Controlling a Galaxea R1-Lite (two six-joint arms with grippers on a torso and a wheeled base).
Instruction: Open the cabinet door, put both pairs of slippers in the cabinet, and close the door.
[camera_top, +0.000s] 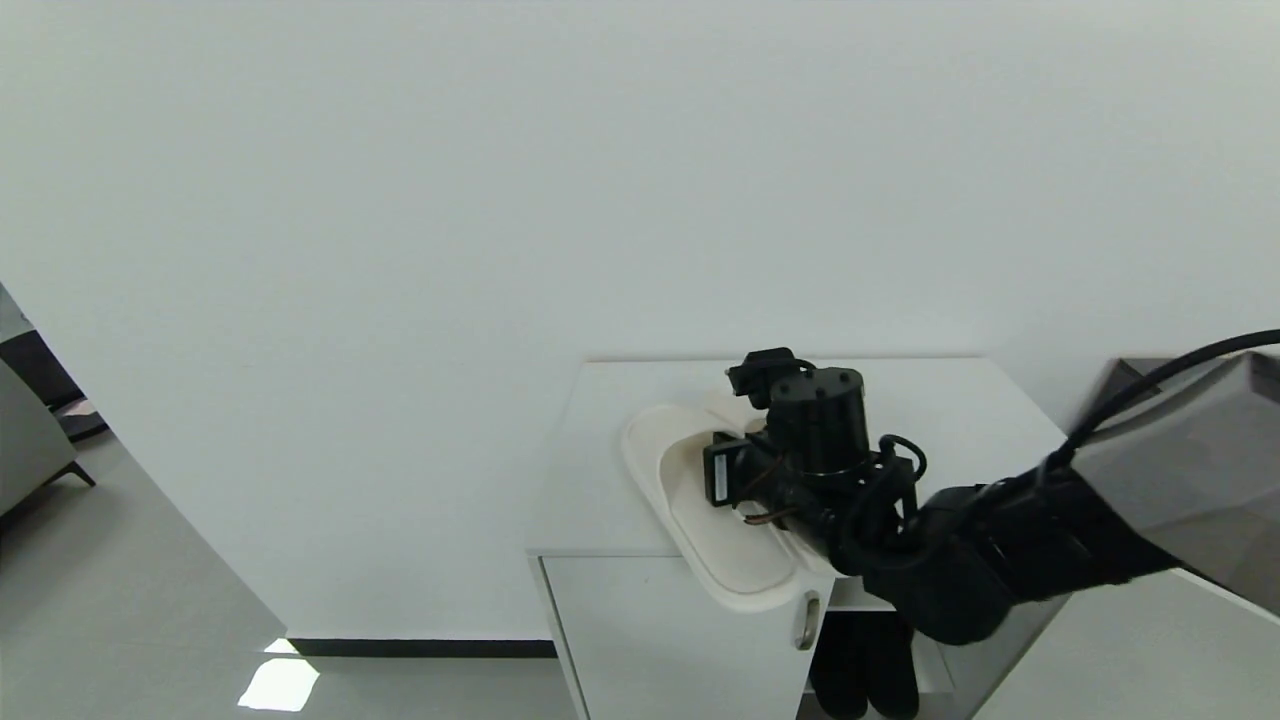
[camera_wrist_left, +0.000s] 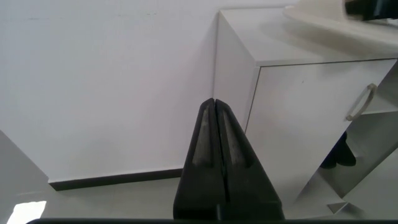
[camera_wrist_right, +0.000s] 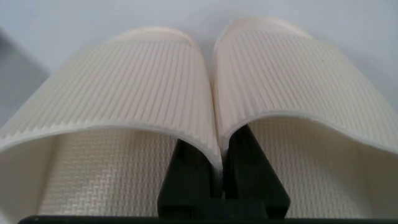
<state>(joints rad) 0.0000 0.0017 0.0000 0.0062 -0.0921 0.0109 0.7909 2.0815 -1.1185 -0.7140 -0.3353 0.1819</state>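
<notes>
The right gripper (camera_wrist_right: 216, 177) comes in over the top of the cabinet (camera_top: 620, 450) and is pinched shut on the pair of cream slippers (camera_top: 725, 560). One dark finger (camera_wrist_right: 186, 177) goes into each slipper, and the two inner strap edges are squeezed together between them. From the wrist you look straight into the ribbed straps, which arch side by side over the fingers.

The pair lies on the cabinet top towards its left half. The toes point at the wall (camera_top: 500, 200) behind the cabinet and the heels stick out past the cabinet's front edge. Just below the overhanging heels, the handle (camera_top: 808, 620) sits on the cabinet's left door (camera_top: 650, 640), which looks closed. To the right of that door the cabinet is open, and a pair of black slippers (camera_top: 865, 680) stands low inside it.

The left gripper (camera_wrist_left: 214, 109) hangs low in front of the cabinet and off to its left side, above the floor (camera_wrist_left: 112, 199). Its two fingers are pressed flat together with nothing between them.
</notes>
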